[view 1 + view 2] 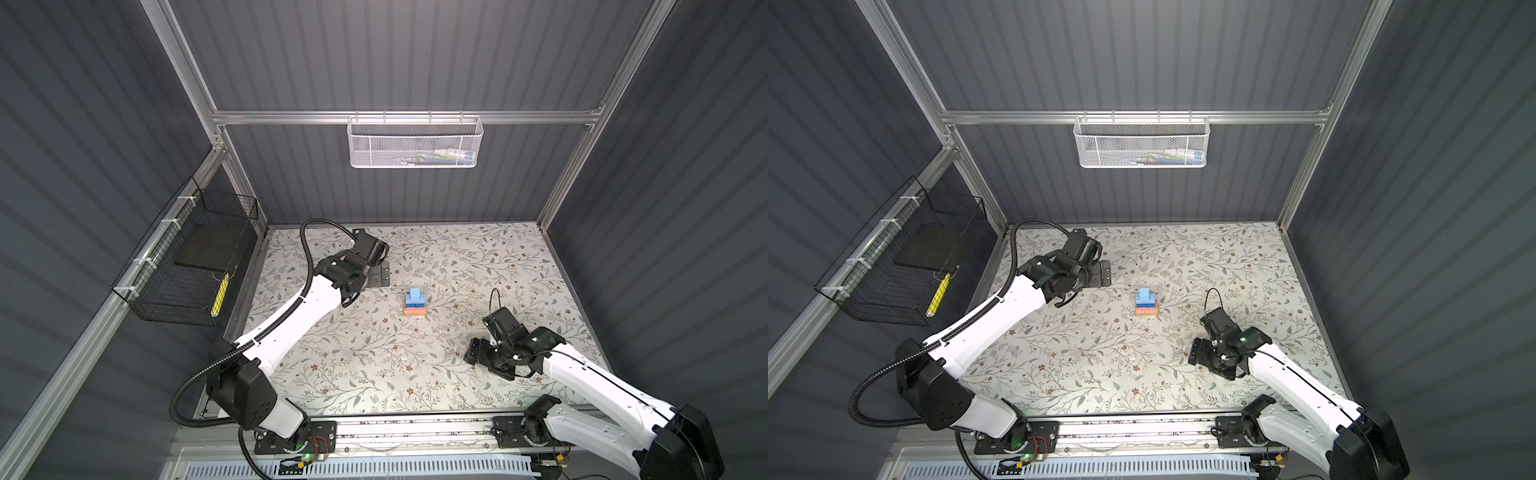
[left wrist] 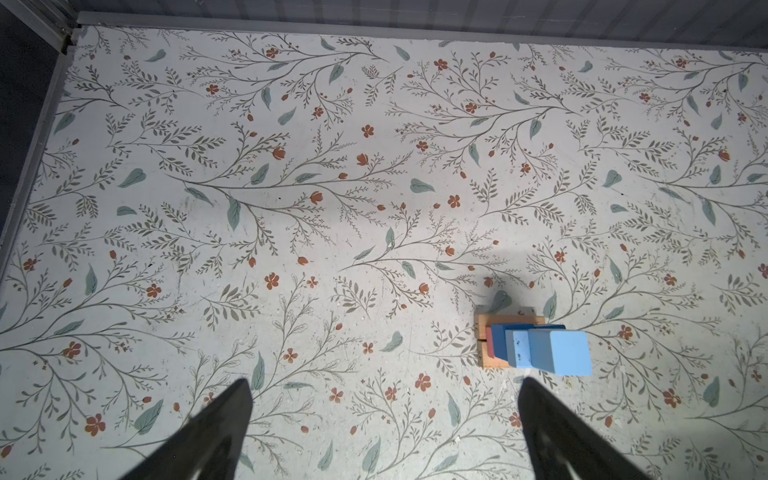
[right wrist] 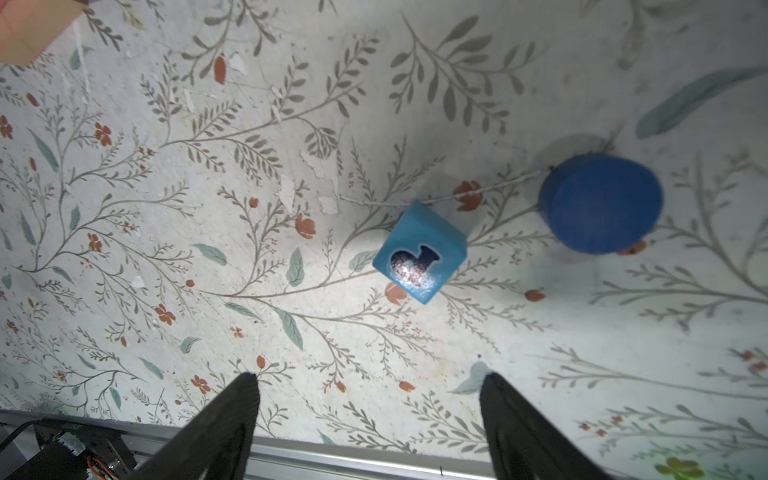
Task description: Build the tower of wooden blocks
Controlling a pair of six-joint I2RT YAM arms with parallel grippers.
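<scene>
The wood block tower (image 1: pixel 414 303) (image 1: pixel 1146 305) stands mid-table: tan bars at the base, a pink bar, dark blue blocks, and a light blue cube on top (image 2: pixel 559 352). My left gripper (image 2: pixel 384 386) is open and empty, hovering just left of the tower (image 1: pixel 380 275) and apart from it. My right gripper (image 3: pixel 370 386) is open with nothing between its fingers, low over the front right of the table (image 1: pixel 476 351). Ahead of it lie a light blue cube with a dark sticker (image 3: pixel 419 257) and a dark blue cylinder (image 3: pixel 600 203). Both are hidden under the right arm in both top views.
A white mesh basket (image 1: pixel 413 143) hangs on the back rail. A black wire basket (image 1: pixel 195 266) hangs on the left wall. An aluminium rail (image 3: pixel 332 453) runs along the table's front edge, close behind the right gripper. Grey walls close in three sides.
</scene>
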